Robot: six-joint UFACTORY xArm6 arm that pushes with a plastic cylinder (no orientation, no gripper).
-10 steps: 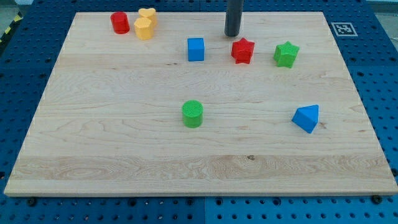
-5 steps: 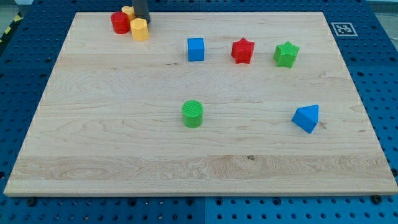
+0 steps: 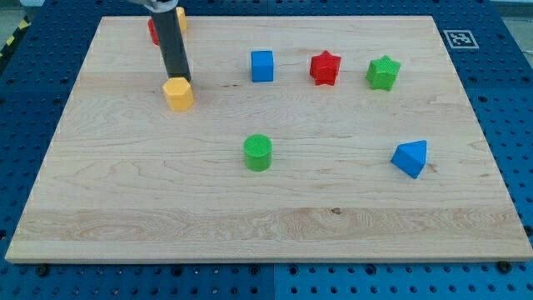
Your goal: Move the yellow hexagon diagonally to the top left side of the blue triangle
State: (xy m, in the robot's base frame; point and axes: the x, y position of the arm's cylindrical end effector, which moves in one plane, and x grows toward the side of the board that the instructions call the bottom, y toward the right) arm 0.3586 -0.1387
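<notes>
Touching yellow hexagon [image 3: 178,93], my tip [image 3: 179,80], seemingly

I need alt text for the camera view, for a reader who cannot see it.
My tip touches the top edge of the yellow hexagon at the upper left of a wooden board. The blue triangle lies far off at the view's right, with a green cylinder between them.

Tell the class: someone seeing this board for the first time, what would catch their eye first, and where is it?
Probably the dark rod slanting down from the view's top left, my tip right at the upper edge of the yellow hexagon. Next, the row across the top: blue cube, red star, green star. The blue triangle sits alone at the view's right.
</notes>
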